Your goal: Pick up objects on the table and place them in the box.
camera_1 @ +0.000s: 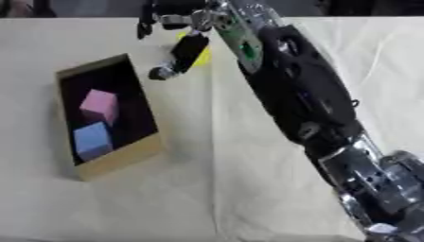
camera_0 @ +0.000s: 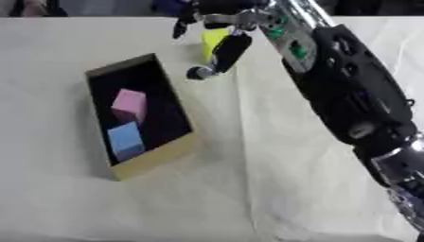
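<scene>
A shallow cardboard box (camera_0: 152, 160) with a dark inside lies on the table at the left. In it sit a pink block (camera_0: 129, 102) and, nearer to me, a blue block (camera_0: 126, 137). Beyond the box, at the table's far side, my right hand (camera_0: 222, 38) reaches in from the right on a long black arm. Its fingers are open above a yellow block (camera_0: 213, 38), which the hand partly hides. The hand and block are just past the box's far right corner. My left hand shows in neither view.
A pale cloth (camera_0: 248, 189) with creases covers the table. My right arm (camera_0: 348, 94) crosses the right half of the view from the lower right corner up to the far edge. Dark shapes lie beyond the table's far edge.
</scene>
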Controlling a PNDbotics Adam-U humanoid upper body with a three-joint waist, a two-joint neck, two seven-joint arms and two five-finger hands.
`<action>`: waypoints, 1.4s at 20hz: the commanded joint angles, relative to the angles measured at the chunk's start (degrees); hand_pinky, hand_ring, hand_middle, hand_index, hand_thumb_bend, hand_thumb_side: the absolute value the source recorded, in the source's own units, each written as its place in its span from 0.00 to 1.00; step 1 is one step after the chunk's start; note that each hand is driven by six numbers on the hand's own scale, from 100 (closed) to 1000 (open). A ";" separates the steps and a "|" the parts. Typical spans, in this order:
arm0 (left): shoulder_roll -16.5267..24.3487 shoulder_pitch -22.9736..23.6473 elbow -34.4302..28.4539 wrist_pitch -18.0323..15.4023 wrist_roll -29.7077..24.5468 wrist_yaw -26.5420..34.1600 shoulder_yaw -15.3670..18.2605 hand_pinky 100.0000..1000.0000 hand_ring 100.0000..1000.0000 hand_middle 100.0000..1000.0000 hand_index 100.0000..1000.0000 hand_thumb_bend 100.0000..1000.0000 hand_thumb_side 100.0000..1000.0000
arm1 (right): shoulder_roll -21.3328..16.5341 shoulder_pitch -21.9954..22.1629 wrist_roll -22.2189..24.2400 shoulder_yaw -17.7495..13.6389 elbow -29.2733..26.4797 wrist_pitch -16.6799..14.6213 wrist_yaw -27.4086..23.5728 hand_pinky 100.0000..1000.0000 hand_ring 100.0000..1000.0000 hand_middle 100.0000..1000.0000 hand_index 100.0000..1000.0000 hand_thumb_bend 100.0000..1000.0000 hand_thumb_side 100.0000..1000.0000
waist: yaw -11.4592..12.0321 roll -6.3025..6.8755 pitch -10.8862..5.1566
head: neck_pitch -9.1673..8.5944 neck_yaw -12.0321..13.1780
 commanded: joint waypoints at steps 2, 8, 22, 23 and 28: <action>1.22 -0.32 -0.95 -0.16 0.02 -0.27 0.21 0.57 0.62 0.74 0.80 0.00 0.67 | -1.17 -1.36 -3.08 -2.83 2.37 -0.19 4.32 0.82 0.90 0.75 0.85 0.35 0.52 | -0.01 0.45 -0.82 | -0.41 -0.25; 0.99 -0.31 -0.95 -0.16 -0.07 -0.34 0.19 0.56 0.62 0.74 0.80 0.00 0.68 | -0.31 -1.71 -7.08 -5.86 6.44 0.61 9.39 0.82 0.90 0.75 0.86 0.35 0.51 | 0.11 0.66 -0.42 | -0.76 -0.65; 0.35 -0.68 -0.95 -0.35 -0.53 -0.60 -0.01 0.56 0.62 0.75 0.80 0.00 0.67 | 2.96 -3.45 -11.34 -10.47 12.65 4.53 14.24 0.83 0.88 0.73 0.88 0.25 0.27 | 0.91 1.18 1.30 | -2.32 -1.78; 0.32 -0.73 -0.95 -0.38 -0.59 -0.64 -0.01 0.56 0.62 0.75 0.80 0.00 0.67 | 3.24 -3.58 -11.79 -10.68 12.78 5.11 14.60 0.83 0.88 0.73 0.88 0.25 0.27 | 0.98 1.23 1.48 | -2.49 -1.88; 0.25 -0.89 -0.95 -0.41 -0.68 -0.72 -0.04 0.56 0.62 0.75 0.80 0.00 0.67 | 3.95 -3.88 -13.54 -11.17 13.16 6.57 16.29 0.83 0.88 0.73 0.88 0.24 0.26 | 1.11 1.35 1.86 | -2.85 -2.14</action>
